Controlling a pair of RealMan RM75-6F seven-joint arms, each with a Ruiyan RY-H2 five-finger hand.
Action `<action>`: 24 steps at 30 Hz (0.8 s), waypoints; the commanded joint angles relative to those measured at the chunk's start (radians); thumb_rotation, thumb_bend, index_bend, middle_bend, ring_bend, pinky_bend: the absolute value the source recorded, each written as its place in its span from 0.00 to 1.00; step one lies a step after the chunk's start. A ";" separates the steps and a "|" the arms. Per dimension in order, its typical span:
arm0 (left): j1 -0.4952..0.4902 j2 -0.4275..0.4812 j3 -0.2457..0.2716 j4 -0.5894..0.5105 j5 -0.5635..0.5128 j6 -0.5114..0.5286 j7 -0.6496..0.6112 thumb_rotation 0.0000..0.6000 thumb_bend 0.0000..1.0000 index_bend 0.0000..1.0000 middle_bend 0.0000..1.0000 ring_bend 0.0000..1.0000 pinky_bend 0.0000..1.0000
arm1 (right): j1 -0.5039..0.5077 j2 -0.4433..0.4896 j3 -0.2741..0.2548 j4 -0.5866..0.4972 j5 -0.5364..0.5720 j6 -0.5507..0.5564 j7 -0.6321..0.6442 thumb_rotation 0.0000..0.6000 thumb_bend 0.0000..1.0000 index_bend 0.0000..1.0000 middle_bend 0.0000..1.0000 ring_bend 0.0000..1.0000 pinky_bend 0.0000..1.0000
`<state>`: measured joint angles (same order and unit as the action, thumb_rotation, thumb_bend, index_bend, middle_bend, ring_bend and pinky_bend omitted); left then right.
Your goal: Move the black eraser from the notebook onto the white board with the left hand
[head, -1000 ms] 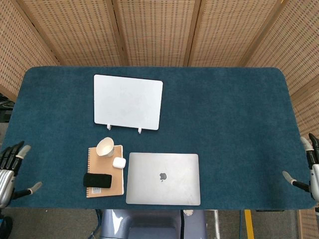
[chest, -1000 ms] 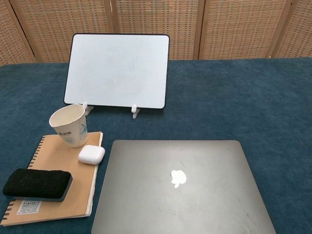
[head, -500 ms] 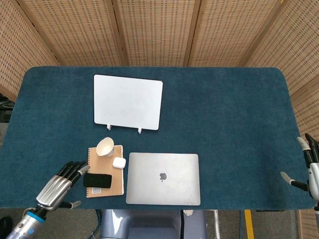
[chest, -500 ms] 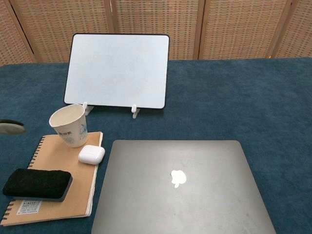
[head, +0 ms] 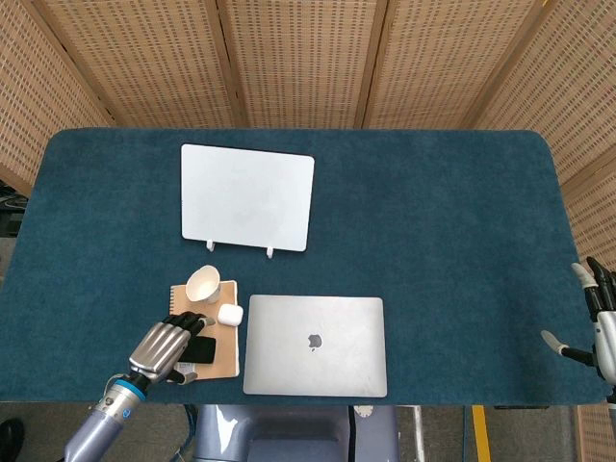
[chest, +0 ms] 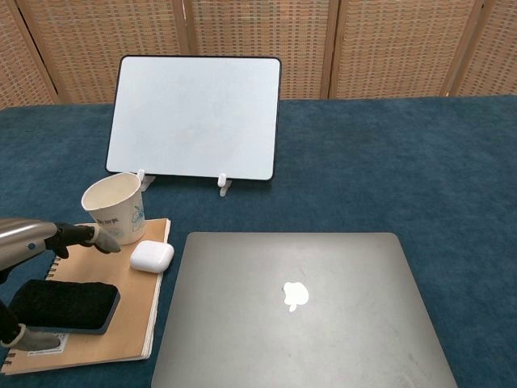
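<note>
The black eraser (chest: 66, 304) lies on the brown spiral notebook (chest: 121, 323) at the table's front left; in the head view only its right end (head: 204, 350) shows past my hand. My left hand (head: 168, 347) hovers over the eraser with fingers spread, its fingertips (chest: 103, 240) above the notebook's far part and its thumb (chest: 28, 339) at the near edge. It holds nothing. The white board (head: 247, 197) stands tilted on small feet behind the notebook (chest: 195, 116). My right hand (head: 599, 318) stays open at the table's right edge, seen only in the head view.
A paper cup (chest: 115, 208) and a white earbud case (chest: 152, 256) sit on the notebook's far end, near my left fingers. A closed silver laptop (chest: 295, 311) lies just right of the notebook. A wicker screen (head: 308, 58) stands behind the blue table (head: 443, 221).
My left hand has moved from the table's left edge rightward to hover over the eraser on the notebook. The eraser has not moved. The right hand barely shifted.
</note>
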<state>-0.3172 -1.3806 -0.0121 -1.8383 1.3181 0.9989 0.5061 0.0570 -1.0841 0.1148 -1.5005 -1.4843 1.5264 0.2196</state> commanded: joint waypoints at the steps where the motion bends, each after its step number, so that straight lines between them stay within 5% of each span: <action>1: -0.019 -0.027 -0.004 0.011 -0.031 -0.002 0.027 1.00 0.00 0.25 0.30 0.25 0.28 | 0.000 0.000 0.001 0.001 0.002 0.000 0.002 1.00 0.00 0.00 0.00 0.00 0.00; 14: -0.027 -0.092 0.003 0.061 -0.080 0.063 0.070 1.00 0.01 0.35 0.43 0.37 0.44 | 0.003 0.000 0.003 0.005 0.008 -0.006 0.011 1.00 0.00 0.00 0.00 0.00 0.00; 24: -0.032 -0.102 0.005 0.079 -0.090 0.091 0.056 1.00 0.15 0.47 0.51 0.44 0.51 | 0.004 0.000 0.005 0.005 0.013 -0.008 0.018 1.00 0.00 0.00 0.00 0.00 0.00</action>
<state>-0.3498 -1.4828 -0.0080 -1.7595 1.2249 1.0863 0.5652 0.0606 -1.0838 0.1197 -1.4956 -1.4716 1.5183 0.2373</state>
